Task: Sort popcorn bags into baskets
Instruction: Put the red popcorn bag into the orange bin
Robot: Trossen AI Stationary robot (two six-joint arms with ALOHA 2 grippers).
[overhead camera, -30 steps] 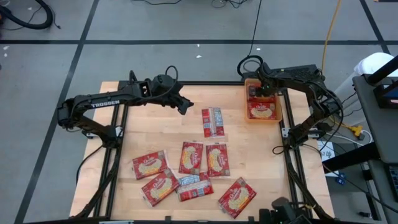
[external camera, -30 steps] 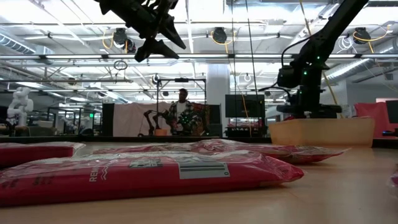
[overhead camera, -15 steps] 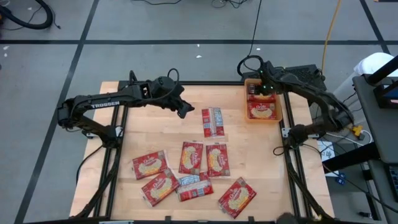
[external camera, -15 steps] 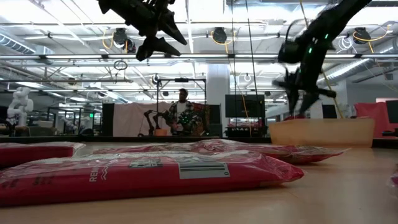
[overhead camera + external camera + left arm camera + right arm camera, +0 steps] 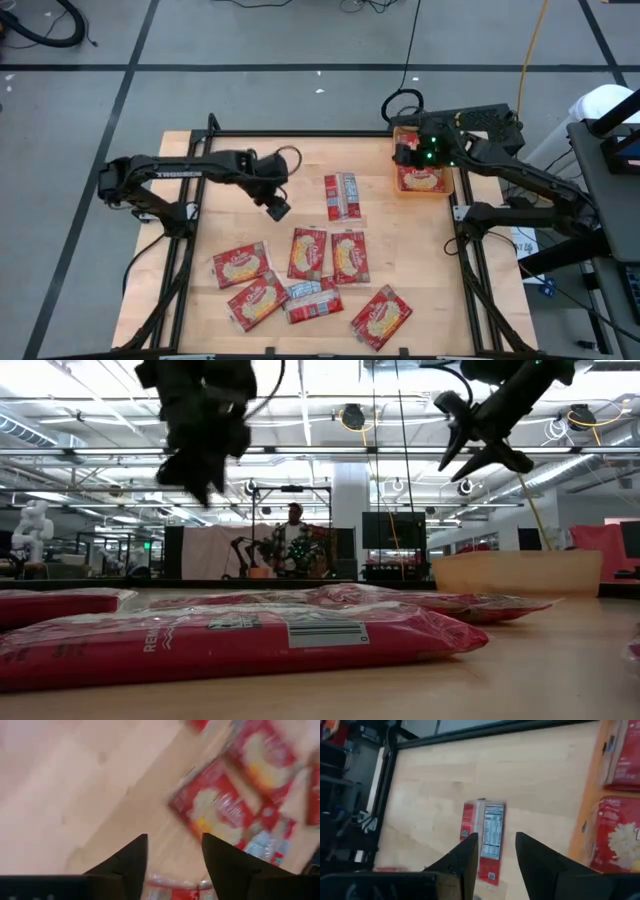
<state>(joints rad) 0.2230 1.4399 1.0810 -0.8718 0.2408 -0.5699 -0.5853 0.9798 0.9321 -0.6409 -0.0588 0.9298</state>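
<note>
Seven popcorn bags [image 5: 308,252] lie loose on the tabletop [image 5: 225,160], and I can see two more inside the orange basket [image 5: 587,815], which sits in the corner on the right arm's side. Both bags in the basket are picture side up, lying side by side. Six of the loose ones crowd together in the middle of the board. Most show their red fronts with the popcorn picture, while one in the bunch [image 5: 313,300] shows its pale reverse and overlaps its neighbours. The seventh, a lone bag [image 5: 342,195], lies apart from the bunch, between it and the basket, with its label and barcode side up. My left hand [image 5: 277,207] hangs over bare wood beside that lone bag and just off the edge of the bunch. It is well clear of the surface in the low view. Its two fingers [image 5: 127,862] stand apart with nothing between them, and the bunched bags show beyond them. My right hand [image 5: 404,155] is raised over the basket's inner edge, pointing toward the middle of the tabletop. Its fingers [image 5: 540,855] are also spread and empty, with the lone bag in line beyond the gap. Across the room, behind the tabletop, a person [image 5: 292,532] stands near another rig.
</note>
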